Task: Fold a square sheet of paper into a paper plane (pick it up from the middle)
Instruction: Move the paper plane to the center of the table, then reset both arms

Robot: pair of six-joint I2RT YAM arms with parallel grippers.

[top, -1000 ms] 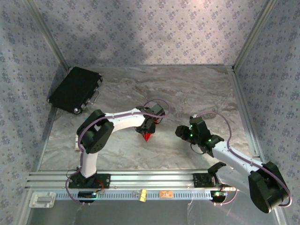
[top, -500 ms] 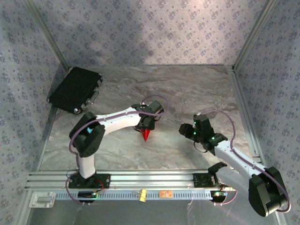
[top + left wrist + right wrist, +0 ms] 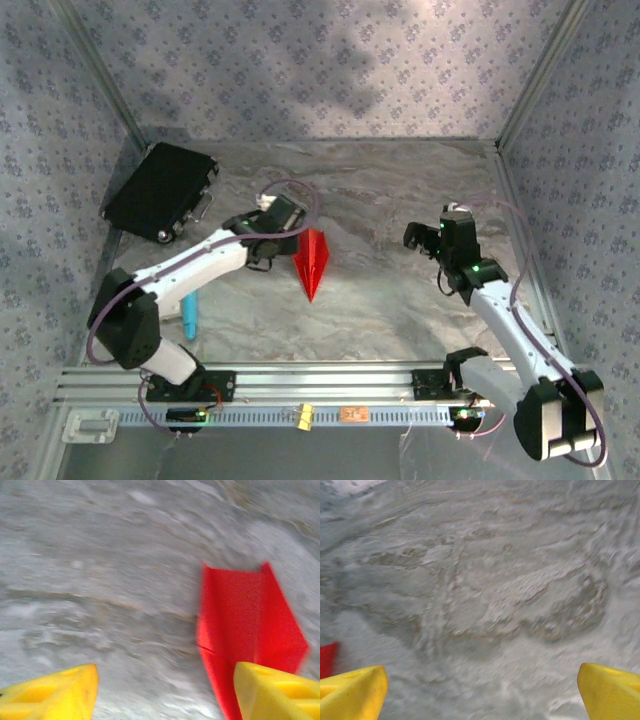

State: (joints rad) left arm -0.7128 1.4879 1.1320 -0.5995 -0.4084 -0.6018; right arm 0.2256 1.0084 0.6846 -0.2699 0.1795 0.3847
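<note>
Lying near the middle of the marble table, one red paper plane points its nose at the near edge; the left gripper hangs released just beside it, the right gripper gapes empty well to its right. One black case sits in the far left corner, one blue-tipped tool near the left edge; print on one orange tag is too small to read.
</note>
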